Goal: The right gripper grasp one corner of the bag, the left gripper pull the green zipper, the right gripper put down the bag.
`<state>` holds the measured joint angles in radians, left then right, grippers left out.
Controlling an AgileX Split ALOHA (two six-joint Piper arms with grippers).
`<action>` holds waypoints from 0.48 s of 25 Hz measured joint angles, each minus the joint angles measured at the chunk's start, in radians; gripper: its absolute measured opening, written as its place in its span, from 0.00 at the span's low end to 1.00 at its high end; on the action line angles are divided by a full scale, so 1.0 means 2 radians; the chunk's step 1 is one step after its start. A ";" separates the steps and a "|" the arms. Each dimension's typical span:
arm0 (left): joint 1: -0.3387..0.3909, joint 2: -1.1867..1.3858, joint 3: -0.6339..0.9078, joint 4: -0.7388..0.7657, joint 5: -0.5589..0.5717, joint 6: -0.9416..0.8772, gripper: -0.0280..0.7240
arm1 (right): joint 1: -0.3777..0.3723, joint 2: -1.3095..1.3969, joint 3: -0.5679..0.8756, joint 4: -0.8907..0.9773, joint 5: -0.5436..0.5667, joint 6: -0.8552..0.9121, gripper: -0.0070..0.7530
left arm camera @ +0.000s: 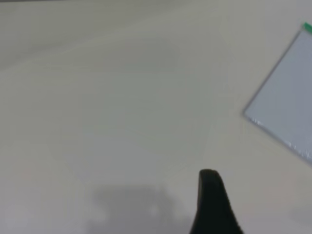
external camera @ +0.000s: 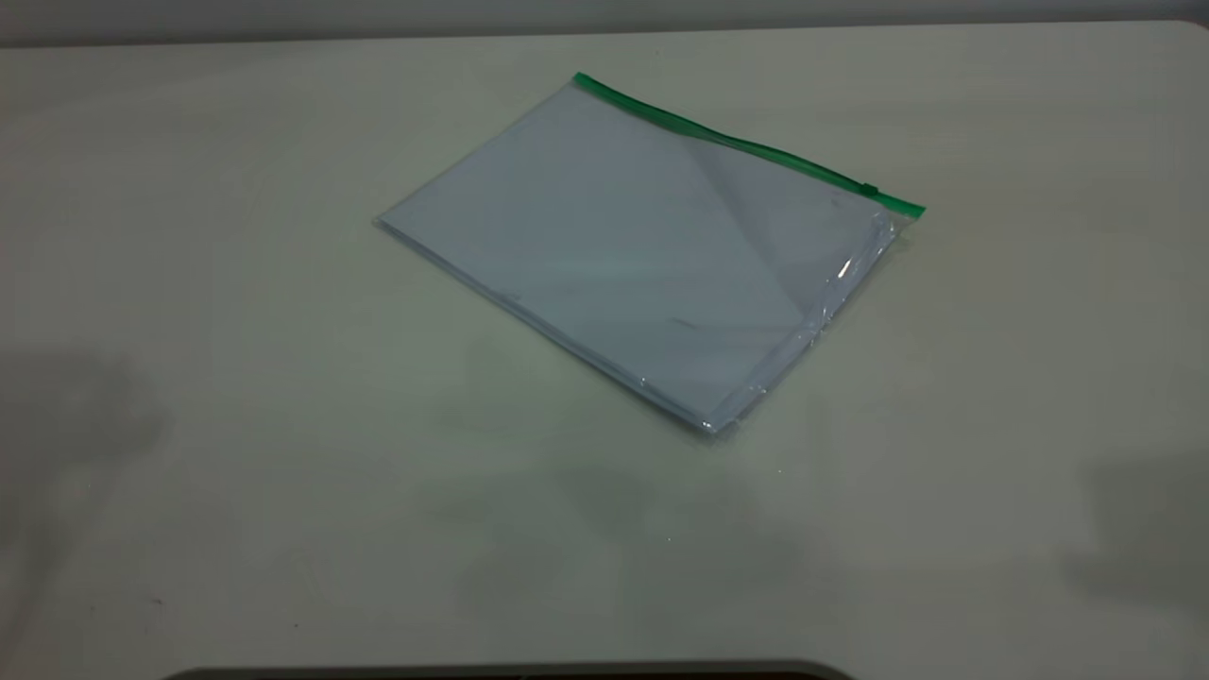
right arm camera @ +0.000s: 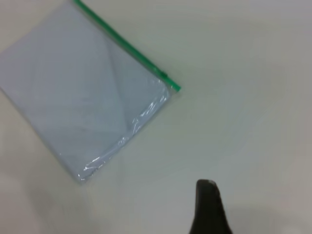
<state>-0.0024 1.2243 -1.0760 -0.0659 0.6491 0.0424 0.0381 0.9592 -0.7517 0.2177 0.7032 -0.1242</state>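
bag: a flat clear plastic pouch, pale bluish-white with white paper showing through, lying flat on the tabletop a little beyond its middle and somewhat toward the right arm's side in the exterior view. it sits turned at an angle, so one corner points toward the near edge.
green zipper: a thin bright green strip running the whole of the bag's far long edge, sloping down toward the right in the exterior view.
slider tab: a small green tab on the strip, close to the strip's right-hand end, just short of the corner.
bag surface: a diagonal crease or fold of the paper shows through the plastic near the slider end, and the short side below that corner is crinkled and catches the light.
left hand: only one blunt black finger shows in the left wrist view, above bare tabletop and well apart from the bag, of which one corner shows at that picture's edge. how far it is open cannot be told, and nothing is seen in its hold.
right hand: only one black finger shows in the right wrist view, over bare tabletop, apart from the bag's slider-end corner. its opening cannot be told either, and it is not touching the bag.
exterior view: neither arm shows, only dim shadows on the tabletop at the near left and right.
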 joint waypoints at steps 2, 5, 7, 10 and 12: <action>0.000 0.046 -0.022 -0.009 -0.015 0.011 0.77 | 0.000 0.047 -0.001 0.012 -0.026 -0.012 0.75; 0.000 0.103 -0.054 -0.028 -0.028 0.045 0.77 | 0.001 0.119 -0.001 0.032 -0.061 -0.042 0.75; 0.000 0.138 -0.074 -0.049 -0.036 0.072 0.77 | 0.001 0.168 -0.002 0.055 -0.083 -0.071 0.75; 0.000 0.193 -0.096 -0.086 -0.045 0.129 0.77 | 0.001 0.231 -0.005 0.102 -0.113 -0.121 0.75; 0.000 0.222 -0.104 -0.108 -0.047 0.173 0.77 | 0.001 0.267 -0.005 0.147 -0.129 -0.161 0.75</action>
<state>-0.0024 1.6691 -1.2849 -0.2815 0.5544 0.3883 0.0400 1.4938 -0.7622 0.5113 0.4450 -0.4457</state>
